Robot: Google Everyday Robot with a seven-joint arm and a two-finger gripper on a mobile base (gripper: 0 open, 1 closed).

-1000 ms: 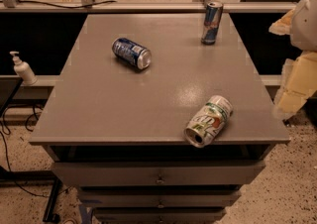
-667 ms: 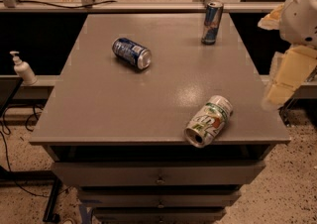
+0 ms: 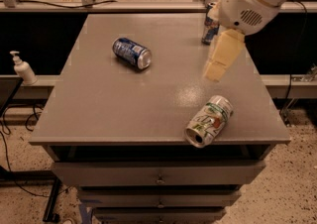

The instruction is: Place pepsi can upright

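Arm [image 3: 252, 0] has swung in from beyond the table's right edge and now reaches over the top. Gripper [image 3: 216, 69] has come w/ it, to a pos. above the right-ctr part of the table [image 3: 124, 114]. All three cans are where they were.

Current status
- Gripper: hangs above the surface, between the slim blue can [image 3: 210, 33] (upright, back right, partly hidden behind the arm) and the pale green-white can [image 3: 209, 121] (on its side, front right). It touches neither and carries no can. Open/closed state: fully open.
- Pepsi can [image 3: 132, 53]: on its side, back-left part of tabletop, one silver end turned toward the front right of the view. Well apart from gripper, w/ bare tabletop between them.
- Soap bottle [image 3: 22, 68]: off the table, on the ledge at left. Not involved.

Step in hand (judgement): approach phase. No contact w/ target yet; can is neither grasped nor upright. Task is at an early stage.

Next move, req'ments (judgement)
1. Traverse toward back left to a pos. over the pepsi can. Path looks free of the other cans.
2. Align gripper across the can body, square to its long axis, not over the ends.
3. Descend from straight above. The round wall may roll if pushed on one side only.
4. Grasp at mid-body, lift, rotate to vertical, set down on a silver end, release.
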